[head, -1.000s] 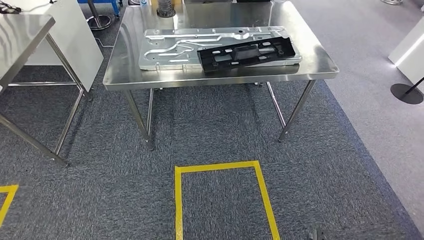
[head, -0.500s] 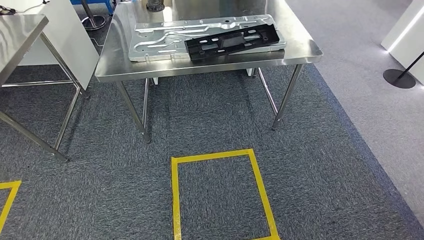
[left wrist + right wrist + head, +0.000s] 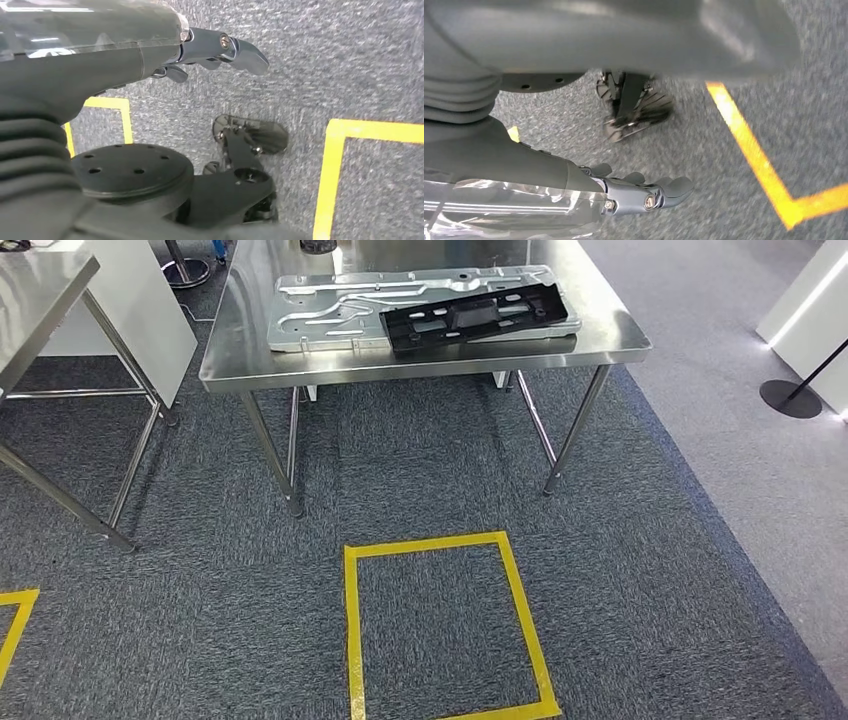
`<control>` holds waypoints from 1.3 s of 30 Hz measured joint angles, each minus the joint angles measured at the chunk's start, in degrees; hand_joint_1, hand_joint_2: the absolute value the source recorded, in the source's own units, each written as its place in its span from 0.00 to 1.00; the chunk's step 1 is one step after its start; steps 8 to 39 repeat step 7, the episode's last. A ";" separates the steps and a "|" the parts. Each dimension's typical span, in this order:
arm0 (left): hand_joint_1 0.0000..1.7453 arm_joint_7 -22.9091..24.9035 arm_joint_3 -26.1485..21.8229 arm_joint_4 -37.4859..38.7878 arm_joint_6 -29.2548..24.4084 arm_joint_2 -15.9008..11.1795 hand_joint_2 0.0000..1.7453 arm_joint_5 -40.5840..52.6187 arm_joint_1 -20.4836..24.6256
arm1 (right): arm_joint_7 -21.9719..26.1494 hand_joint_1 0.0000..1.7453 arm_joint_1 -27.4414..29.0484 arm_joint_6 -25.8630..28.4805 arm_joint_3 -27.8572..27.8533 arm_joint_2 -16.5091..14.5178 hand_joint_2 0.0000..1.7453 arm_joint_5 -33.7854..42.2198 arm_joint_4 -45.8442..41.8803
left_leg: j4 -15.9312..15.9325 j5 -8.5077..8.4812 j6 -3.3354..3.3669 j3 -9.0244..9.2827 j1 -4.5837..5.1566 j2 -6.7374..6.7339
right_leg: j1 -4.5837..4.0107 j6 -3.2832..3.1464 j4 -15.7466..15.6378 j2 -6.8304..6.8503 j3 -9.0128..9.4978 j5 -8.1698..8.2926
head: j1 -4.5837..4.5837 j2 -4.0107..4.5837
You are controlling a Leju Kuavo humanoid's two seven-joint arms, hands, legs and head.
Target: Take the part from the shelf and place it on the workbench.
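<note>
In the head view, a steel workbench (image 3: 230, 365) stands at the far side of the grey carpet. On its top lies a silver metal plate (image 3: 330, 310), and a black part (image 3: 475, 317) rests flat on the right half of this plate, a little turned, with its long side going left to right. To the left stands a second steel table (image 3: 30, 300), with a white panel (image 3: 140, 310) between the two. On the carpet near the robot there is a rectangle of yellow tape (image 3: 352, 630). At the far right, a black round stand base (image 3: 790, 398) sits on the paler floor.

In the left wrist view, the left hand (image 3: 220, 50) hangs above the carpet, low beside the body. Its fingers are stretched out and hold nothing. The black part is on the workbench, well apart from this hand.

In the right wrist view, the right hand (image 3: 644, 195) also hangs over the carpet, beside a yellow tape line (image 3: 749, 150). Its fingers are lightly curved, side by side, with nothing between them. The black part lies far from this hand too.
</note>
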State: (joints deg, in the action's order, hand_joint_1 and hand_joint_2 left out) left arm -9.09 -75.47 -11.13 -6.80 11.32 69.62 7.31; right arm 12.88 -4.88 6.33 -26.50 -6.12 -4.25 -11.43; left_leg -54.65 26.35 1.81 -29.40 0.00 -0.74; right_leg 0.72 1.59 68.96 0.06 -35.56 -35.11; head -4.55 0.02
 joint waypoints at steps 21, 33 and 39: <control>0.00 2.42 0.15 -0.01 1.04 0.40 1.00 -0.38 0.13 | 1.66 0.00 -1.01 -4.66 1.93 -0.01 1.00 -2.09 -0.03 | -1.91 0.63 -0.90 -0.79 0.18 0.06 | 0.58 0.24 -10.30 0.11 4.69 6.79 | -0.01 0.00; 0.00 2.42 0.15 -0.01 1.04 0.40 1.00 -0.38 0.13 | 1.66 0.00 -1.01 -4.66 1.93 -0.01 1.00 -2.09 -0.03 | -1.91 0.63 -0.90 -0.79 0.18 0.06 | 0.58 0.24 -10.30 0.11 4.69 6.79 | -0.01 0.00; 0.00 2.42 0.15 -0.01 1.04 0.40 1.00 -0.38 0.13 | 1.66 0.00 -1.01 -4.66 1.93 -0.01 1.00 -2.09 -0.03 | -1.91 0.63 -0.90 -0.79 0.18 0.06 | 0.58 0.24 -10.30 0.11 4.69 6.79 | -0.01 0.00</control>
